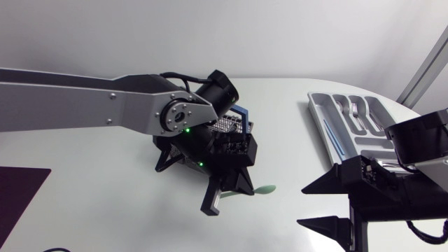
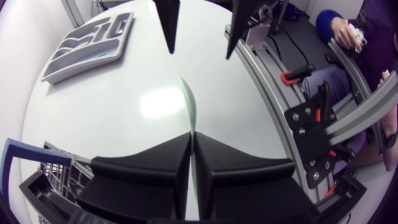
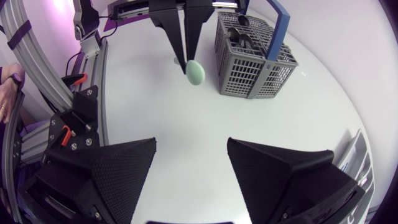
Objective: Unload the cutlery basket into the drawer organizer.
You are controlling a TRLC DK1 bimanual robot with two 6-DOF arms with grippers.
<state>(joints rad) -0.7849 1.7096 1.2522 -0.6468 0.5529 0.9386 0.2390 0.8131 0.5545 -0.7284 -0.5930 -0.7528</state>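
Note:
My left gripper [image 1: 227,194] is shut on a pale green spoon [image 1: 266,189], just in front of the grey cutlery basket [image 1: 234,124] with its blue handle. The left wrist view shows the spoon [image 2: 189,106] edge-on, sticking out ahead of the closed fingertips, above the white table. In the right wrist view the spoon's bowl [image 3: 194,71] hangs below the left gripper [image 3: 185,56], beside the basket [image 3: 255,62], which holds more cutlery. My right gripper [image 3: 193,162] stands open and empty near the front right, close to the grey drawer organizer [image 1: 353,122].
The organizer [image 2: 87,43] holds forks and a blue-handled piece in its compartments. A dark purple mat [image 1: 17,196] lies at the table's front left. White tabletop [image 1: 294,140] lies bare between basket and organizer.

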